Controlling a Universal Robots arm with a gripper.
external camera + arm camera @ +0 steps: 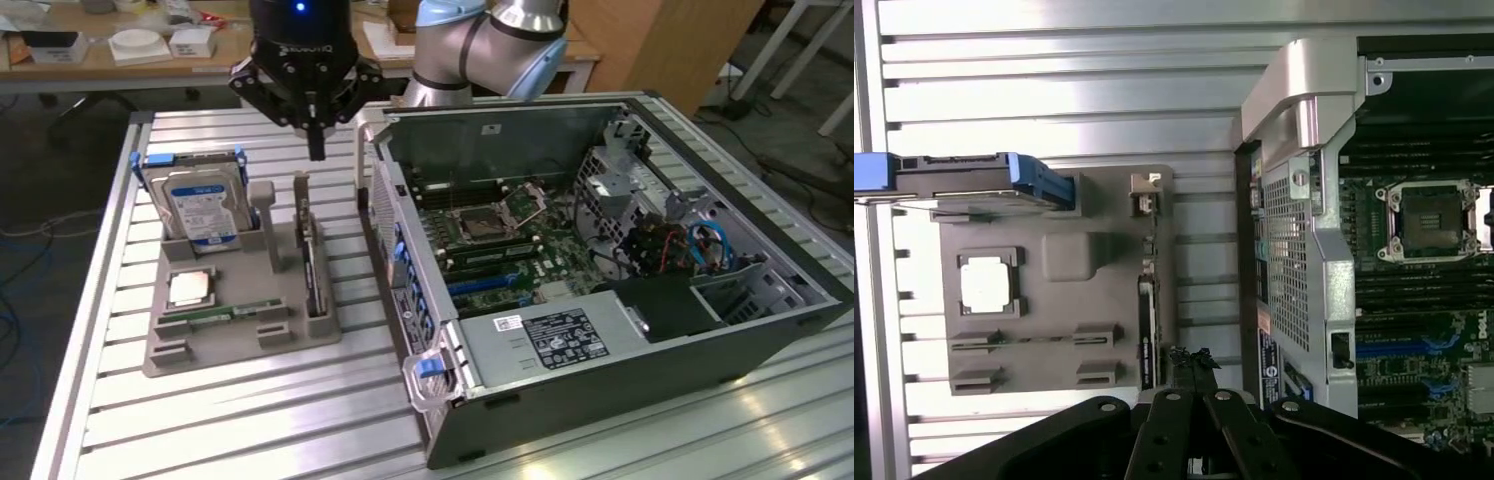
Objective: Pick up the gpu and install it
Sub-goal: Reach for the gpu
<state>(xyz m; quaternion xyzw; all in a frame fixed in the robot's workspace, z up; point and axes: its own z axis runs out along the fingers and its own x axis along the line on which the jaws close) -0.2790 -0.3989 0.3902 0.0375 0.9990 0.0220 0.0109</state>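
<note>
I'm at the approach: claw (316, 150) clenched and empty above the gpu (307, 265), which stands on edge in the grey tray (227, 352). I'd say grabbing needs it opened, square over that thin edge.

The gpu (308, 265) is seen as a thin dark card. It is stood upright on its long edge in a slot of the grey holder (227, 350), on the side nearest the computer case (641, 400). A silver bracket (1144, 198) seems fixed at one end.

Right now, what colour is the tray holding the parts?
Grey; the tray shows best in the exterior view.
</note>
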